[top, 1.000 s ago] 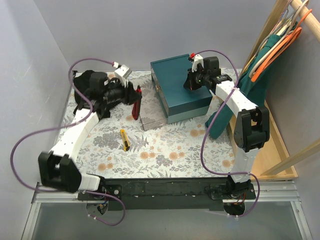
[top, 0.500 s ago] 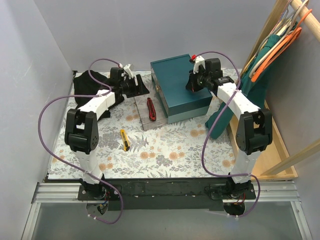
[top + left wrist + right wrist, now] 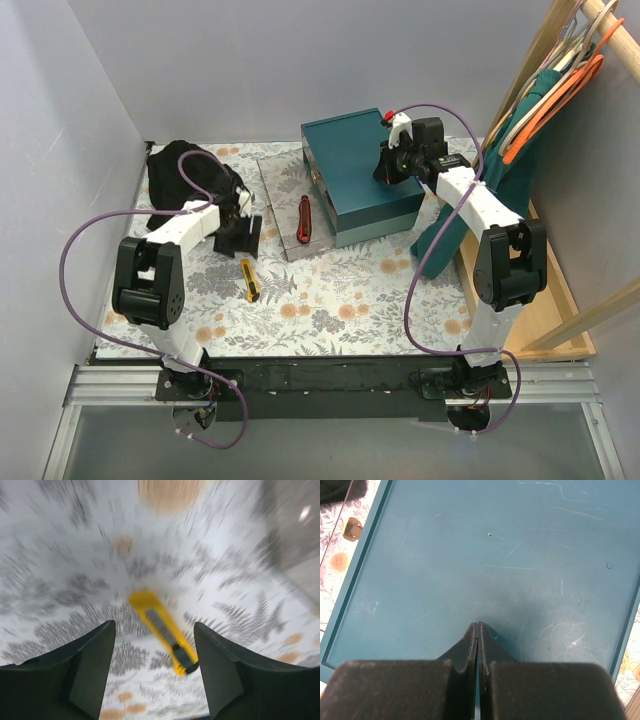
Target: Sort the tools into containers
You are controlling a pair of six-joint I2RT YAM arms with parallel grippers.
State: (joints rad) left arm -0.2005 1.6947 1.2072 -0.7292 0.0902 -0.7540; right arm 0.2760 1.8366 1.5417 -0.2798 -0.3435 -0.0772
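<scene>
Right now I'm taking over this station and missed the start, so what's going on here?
Tool sorting is under way. The left hand is open, poised above the yellow utility knife, which lies on the floral table cover, not yet gripped. The red utility knife already lies on the clear tray beside the teal box. The right hand is shut and empty, held over the closed box.

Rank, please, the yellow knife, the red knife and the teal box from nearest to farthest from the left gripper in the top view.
1. Yellow knife, just base-side of the left gripper.
2. Red knife, on the tray to its right.
3. Teal box, farthest, back right.
</scene>
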